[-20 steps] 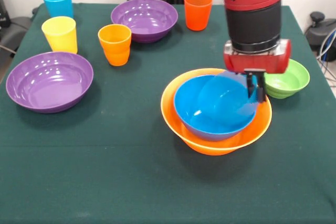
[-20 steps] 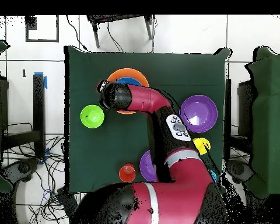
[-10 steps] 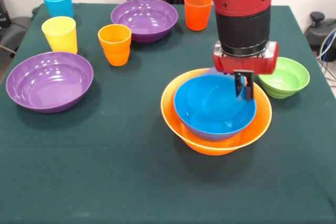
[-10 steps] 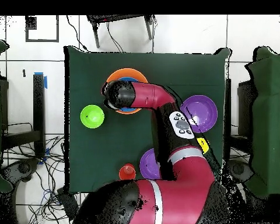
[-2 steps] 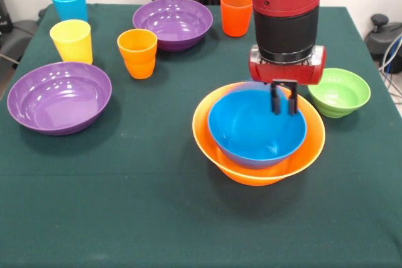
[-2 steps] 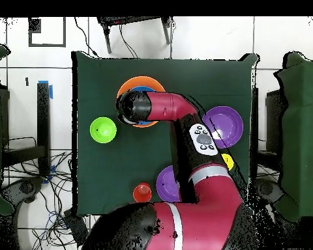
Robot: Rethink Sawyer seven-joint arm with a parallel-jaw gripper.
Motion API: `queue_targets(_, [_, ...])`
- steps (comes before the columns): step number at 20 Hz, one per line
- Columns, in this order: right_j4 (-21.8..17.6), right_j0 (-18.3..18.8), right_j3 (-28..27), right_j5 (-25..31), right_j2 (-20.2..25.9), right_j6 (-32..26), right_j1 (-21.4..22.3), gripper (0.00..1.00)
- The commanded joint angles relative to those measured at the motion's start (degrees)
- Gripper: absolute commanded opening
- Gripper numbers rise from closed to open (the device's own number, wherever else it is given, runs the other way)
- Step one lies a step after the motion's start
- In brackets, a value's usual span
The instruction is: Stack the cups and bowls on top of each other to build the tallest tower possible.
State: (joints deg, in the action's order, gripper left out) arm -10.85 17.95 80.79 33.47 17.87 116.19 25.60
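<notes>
The large orange bowl (image 5: 202,131) stands right of centre with the deep blue bowl (image 5: 248,139) nested in it. The translucent light blue bowl (image 5: 249,85) hangs tilted from my gripper over the blue one; only a pale rim shows at the back. My gripper (image 5: 284,103) hangs just inside the back right of these bowls, its fingers a little apart. The small green bowl (image 5: 342,92) sits to the right. In the overhead view the arm covers the gripper and most of the orange bowl (image 6: 141,81).
Two purple bowls (image 5: 56,98) (image 5: 173,22) sit at the left and at the back. The light blue cup (image 5: 69,2), yellow cup (image 5: 72,41), orange cup (image 5: 137,53) and red-orange cup (image 5: 237,12) stand upright along the back left.
The translucent bowl hung tilted from my gripper over the blue bowl; it still does. My gripper has shifted left.
</notes>
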Motion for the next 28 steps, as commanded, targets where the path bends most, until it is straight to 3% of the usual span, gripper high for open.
queue_targets(1, [-5.2,0.6,-0.7,4.0,2.9,-9.9,1.7,1.0])
queue_targets(5, [-5.2,1.1,-0.1,3.3,3.8,-9.1,1.5,1.0])
queue_targets(15, [-5.5,-2.2,-2.7,6.0,1.5,-6.5,1.9,1.0])
queue_targets(20, [-5.2,-4.7,1.4,6.0,-0.4,-2.9,5.6,1.0])
queue_targets(28, [-6.9,-7.2,9.4,1.2,-3.3,-0.2,9.9,1.0])
